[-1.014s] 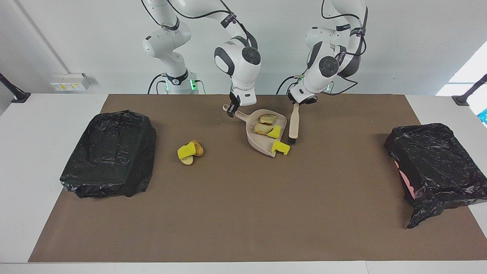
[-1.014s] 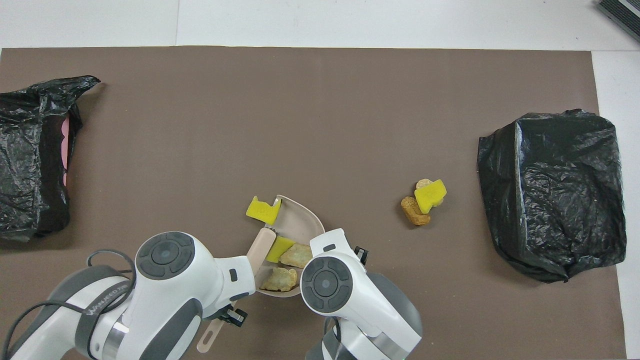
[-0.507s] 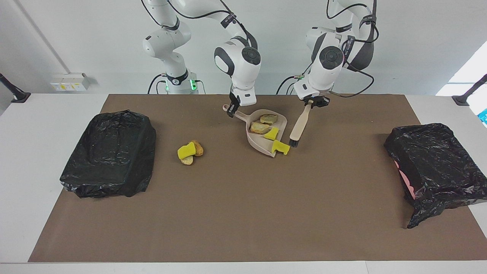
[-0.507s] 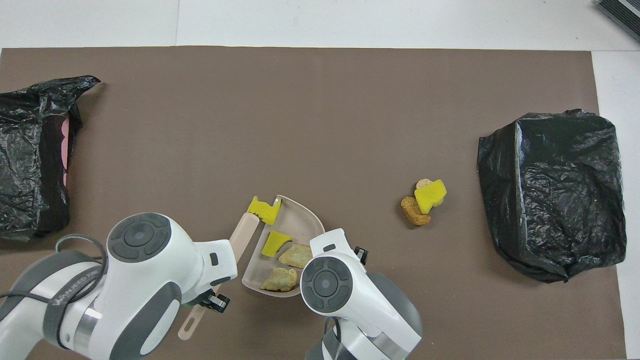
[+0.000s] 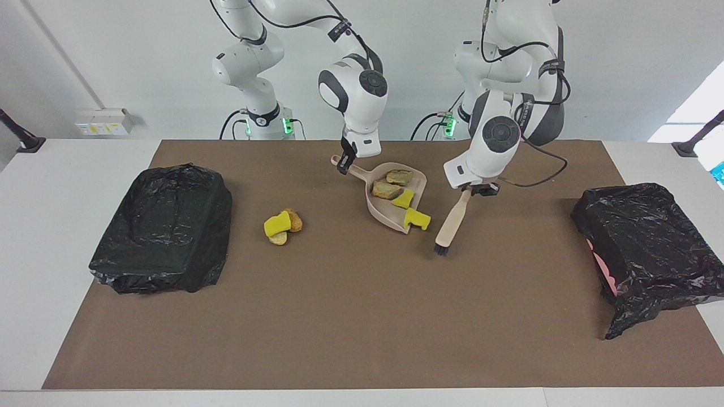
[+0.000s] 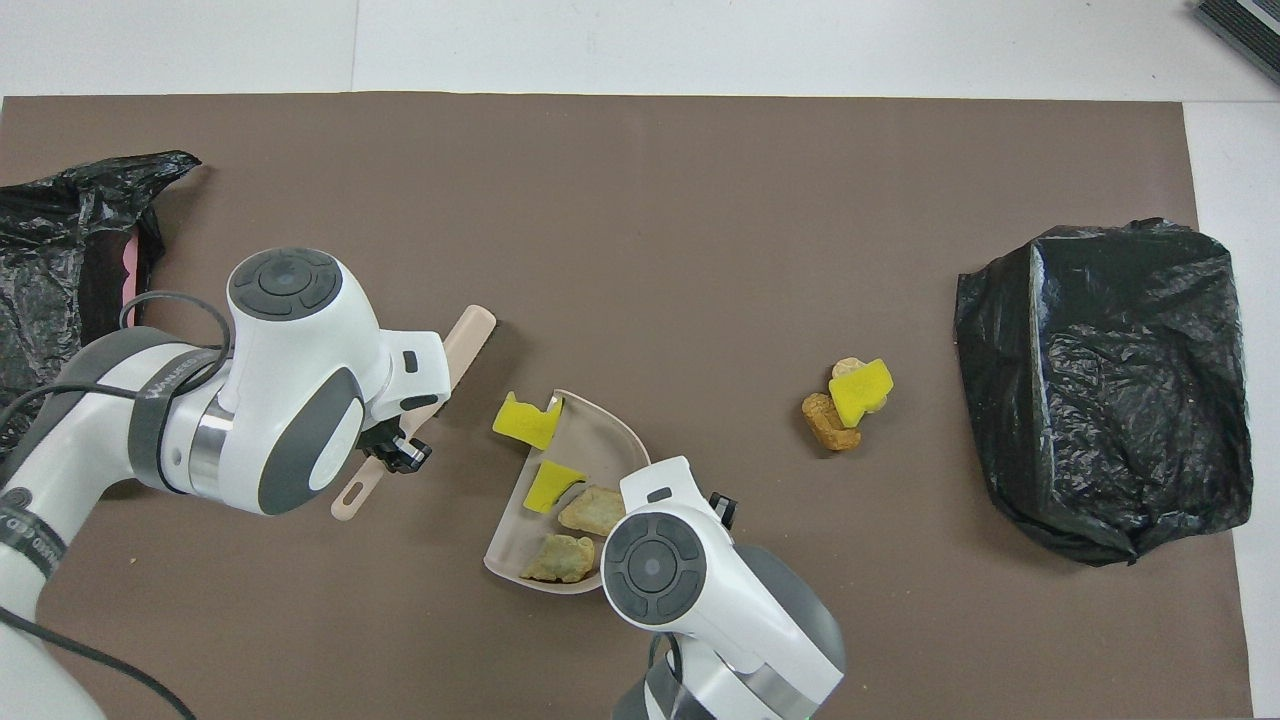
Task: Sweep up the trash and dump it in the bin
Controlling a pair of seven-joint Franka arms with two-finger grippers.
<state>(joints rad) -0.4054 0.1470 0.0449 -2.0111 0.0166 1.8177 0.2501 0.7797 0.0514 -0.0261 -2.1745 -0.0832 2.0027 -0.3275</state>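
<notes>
A: Where is the trash (image 5: 401, 192)?

B: Two brown chunks and a yellow piece lie in the dustpan (image 5: 380, 210), a second yellow piece sits on its lip, and three more scraps (image 5: 282, 225) lie on the table (image 5: 350, 316) toward the right arm's end.

A: And the grippers?

B: The right gripper (image 5: 345, 161) has its fingers clamped on the dustpan's handle. The left gripper (image 5: 472, 190) has its fingers clamped on the brush (image 5: 451, 222), held slanted with its bristles low over the mat, beside the dustpan's lip.
</notes>
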